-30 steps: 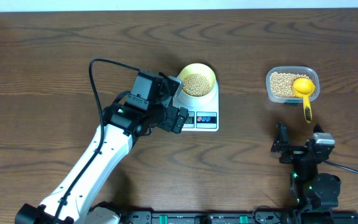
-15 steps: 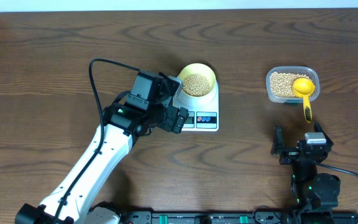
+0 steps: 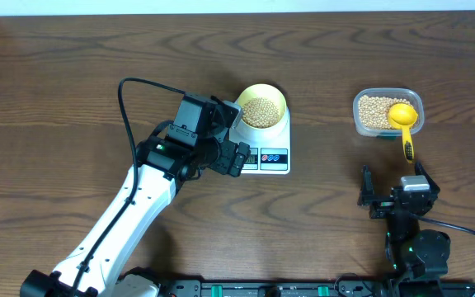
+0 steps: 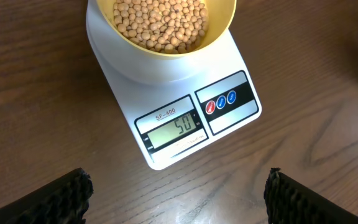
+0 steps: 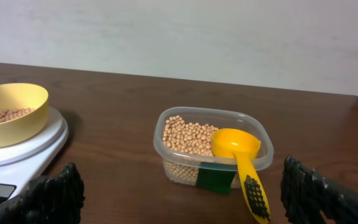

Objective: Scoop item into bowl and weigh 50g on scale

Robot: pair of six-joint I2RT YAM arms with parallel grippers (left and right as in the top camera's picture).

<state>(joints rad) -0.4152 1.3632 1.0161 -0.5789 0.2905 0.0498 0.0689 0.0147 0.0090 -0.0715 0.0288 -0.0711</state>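
I see the beans (image 4: pixel 160 22) heaped in the bowl (image 4: pixel 224 25), which sits on the far end of the scale (image 4: pixel 166 93); the display reads 50. My left claw (image 4: pixel 179 199) hovers at the scale's near edge, fingers spread wide, gripping nothing. Well to the right on the desk (image 3: pixel 72 82), the clear tub (image 5: pixel 173 149) holds more beans, with the yellow scoop (image 5: pixel 238 146) resting in it. My right claw (image 5: pixel 185 196), nearer than the tub, gapes fully, empty.

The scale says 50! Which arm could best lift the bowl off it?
Left. The left gripper hangs open right by the scale, with the bowl of beans close ahead. The right gripper, also open, sits across the table near the tub.
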